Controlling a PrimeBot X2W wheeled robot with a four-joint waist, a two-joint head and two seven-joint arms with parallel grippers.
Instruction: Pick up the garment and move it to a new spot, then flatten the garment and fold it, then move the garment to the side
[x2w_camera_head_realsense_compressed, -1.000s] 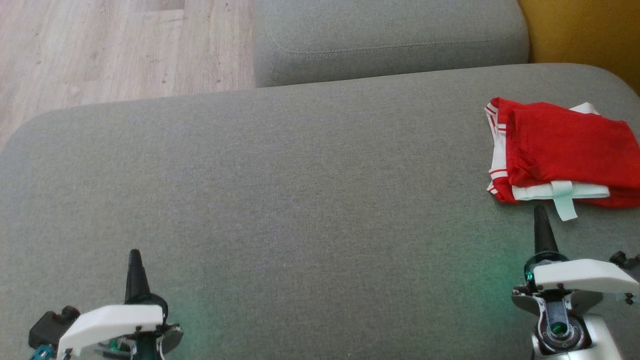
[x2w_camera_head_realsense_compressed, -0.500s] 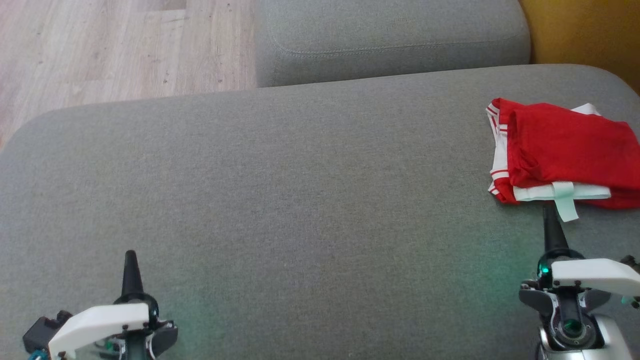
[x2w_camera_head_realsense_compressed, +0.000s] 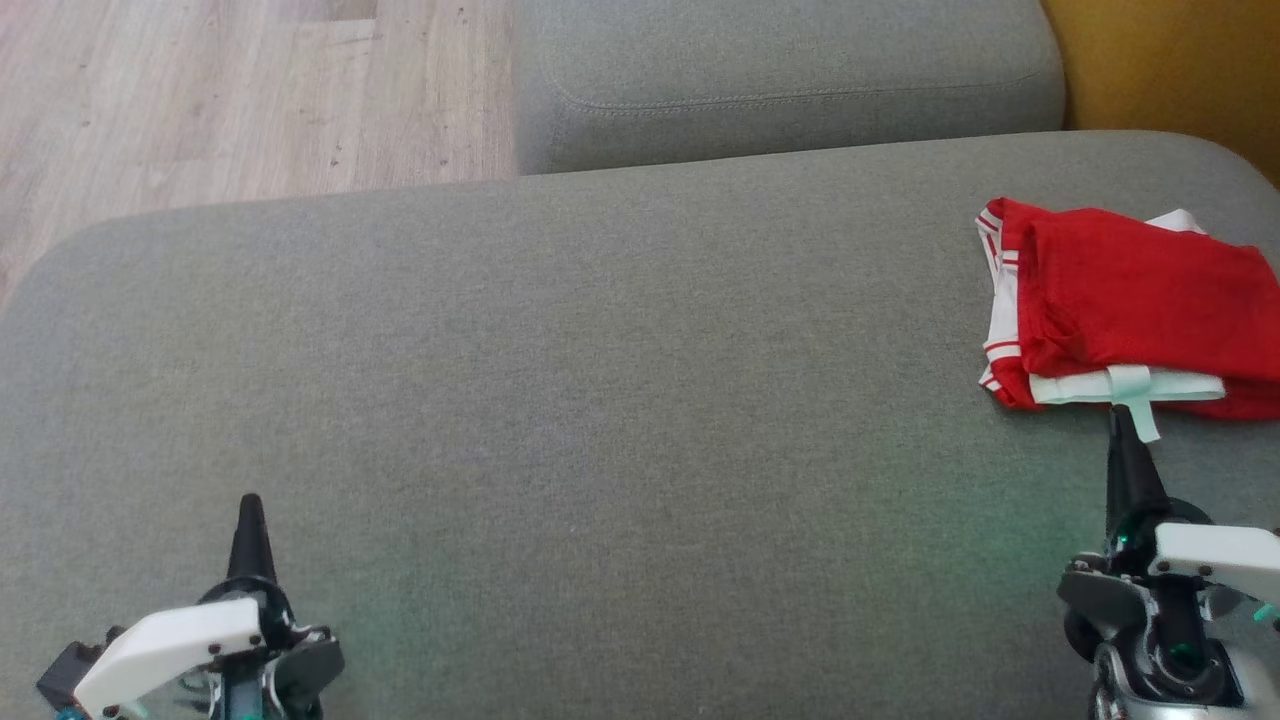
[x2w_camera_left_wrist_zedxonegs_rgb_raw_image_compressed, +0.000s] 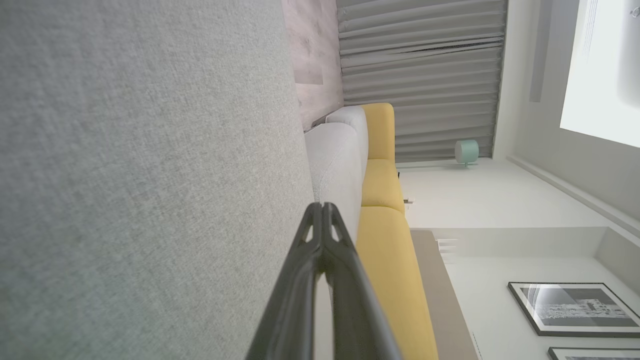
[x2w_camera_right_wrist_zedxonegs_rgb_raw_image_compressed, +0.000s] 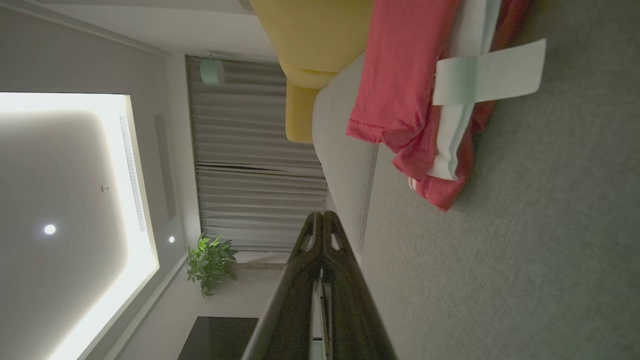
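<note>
Grey cushion (x2w_camera_head_realsense_compressed: 600, 420) fabric carries everything. At its near left, the left end effector (x2w_camera_head_realsense_compressed: 248, 512) is closed and empty. At its near right, the right end effector (x2w_camera_head_realsense_compressed: 1121, 425), also closed and empty, points at the folded garment (x2w_camera_head_realsense_compressed: 1130, 300) farther back. A sideways push should probably go low and even so the layers hold.

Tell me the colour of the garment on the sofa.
The garment is red with white striped trim; head view shows best.
</note>
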